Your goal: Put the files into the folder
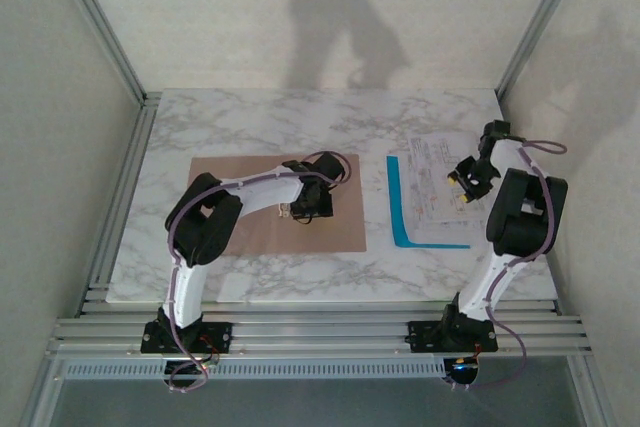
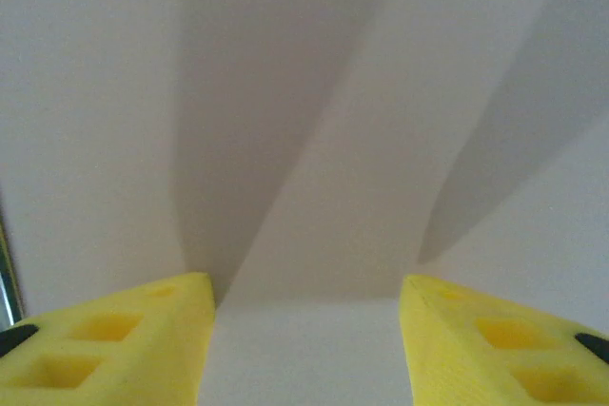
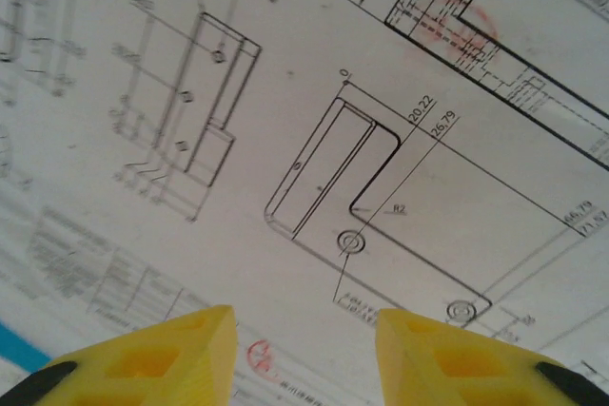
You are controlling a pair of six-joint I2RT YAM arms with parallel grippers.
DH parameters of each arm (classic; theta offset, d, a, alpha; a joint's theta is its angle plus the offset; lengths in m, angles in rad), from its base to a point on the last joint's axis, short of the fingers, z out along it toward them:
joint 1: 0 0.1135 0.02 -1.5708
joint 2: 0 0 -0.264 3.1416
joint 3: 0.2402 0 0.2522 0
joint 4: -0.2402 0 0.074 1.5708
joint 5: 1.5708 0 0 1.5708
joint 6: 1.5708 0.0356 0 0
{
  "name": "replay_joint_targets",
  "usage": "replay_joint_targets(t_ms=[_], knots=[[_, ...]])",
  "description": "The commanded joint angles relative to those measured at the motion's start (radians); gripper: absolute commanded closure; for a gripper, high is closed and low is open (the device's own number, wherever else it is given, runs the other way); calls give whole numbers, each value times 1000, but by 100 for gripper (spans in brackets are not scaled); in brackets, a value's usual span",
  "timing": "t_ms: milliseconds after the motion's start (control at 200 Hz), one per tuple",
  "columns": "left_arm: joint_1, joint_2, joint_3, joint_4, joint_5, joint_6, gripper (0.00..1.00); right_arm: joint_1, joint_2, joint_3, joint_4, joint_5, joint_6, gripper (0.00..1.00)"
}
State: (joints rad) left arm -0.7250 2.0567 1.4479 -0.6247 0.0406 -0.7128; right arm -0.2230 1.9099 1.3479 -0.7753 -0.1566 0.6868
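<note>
Top external view: the folder [image 1: 335, 232] lies flat on the table [image 1: 260, 122], left of centre and nearer the near edge. The files [image 1: 428, 162] lie close to the right edge, a narrow gap away from the folder, with a blue strip [image 1: 400, 209] along their left and near sides. The left gripper [image 1: 310, 202] hangs over the folder's right part; in the left wrist view its yellow fingers [image 2: 124, 339] stand wide apart with nothing between them. The right gripper [image 1: 465, 179] is over the files, fingers [image 3: 162, 358] likewise spread, above a sheet printed with part drawings [image 3: 381, 187].
</note>
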Motion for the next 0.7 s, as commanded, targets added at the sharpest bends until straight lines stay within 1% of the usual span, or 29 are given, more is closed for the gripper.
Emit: replay_joint_targets(t_ms=[0,355,691], knots=[[-3,63,17,31,14,26,47,1,23,-24,-16,-6,-24,57],[-38,111,83,56,30,71,51,52,60,-90,12,-65,10,57],[-78,173,156,64,40,102,53,71,46,-102,8,-57,22,57]])
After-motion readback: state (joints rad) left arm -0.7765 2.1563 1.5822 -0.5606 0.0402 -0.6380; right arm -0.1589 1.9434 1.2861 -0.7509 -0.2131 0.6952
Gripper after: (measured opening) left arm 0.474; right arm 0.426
